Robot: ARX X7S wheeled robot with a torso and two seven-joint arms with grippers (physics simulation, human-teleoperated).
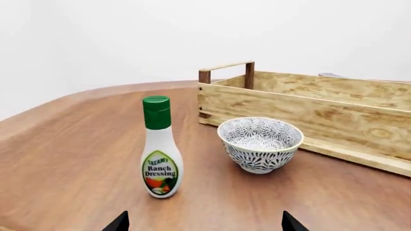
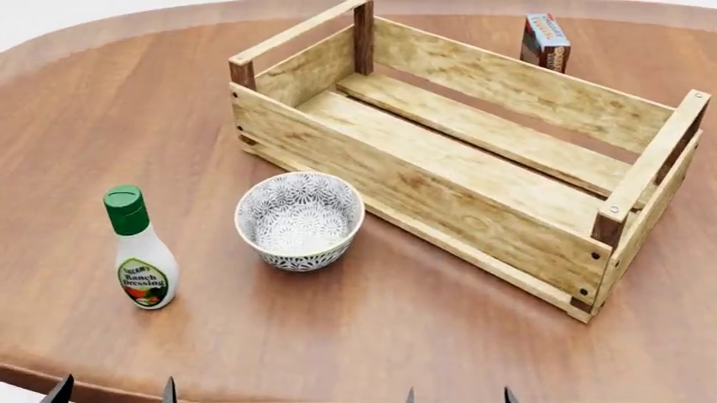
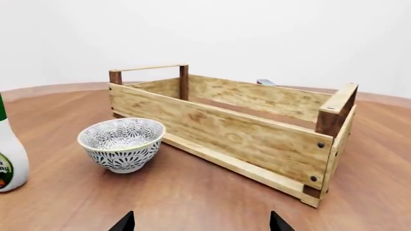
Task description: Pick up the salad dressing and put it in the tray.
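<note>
The salad dressing [image 2: 141, 252] is a white ranch bottle with a green cap, upright on the wooden table at the left; it also shows in the left wrist view [image 1: 160, 149] and at the edge of the right wrist view [image 3: 9, 159]. The tray [image 2: 415, 197], a pale slatted crate with dark corner posts, stands empty at the middle right, also in the wrist views [image 1: 308, 115] [image 3: 231, 130]. My left gripper [image 2: 112, 393] is open at the near edge, in front of the bottle [image 1: 204, 224]. My right gripper [image 2: 457, 396] is open, empty, near the edge [image 3: 200, 222].
A white patterned bowl [image 2: 299, 220] sits between the bottle and the crate's near wall. A blue-and-red carton [image 2: 546, 40] stands upright behind the crate. The round table's near edge [image 2: 67, 374] runs just ahead of my grippers.
</note>
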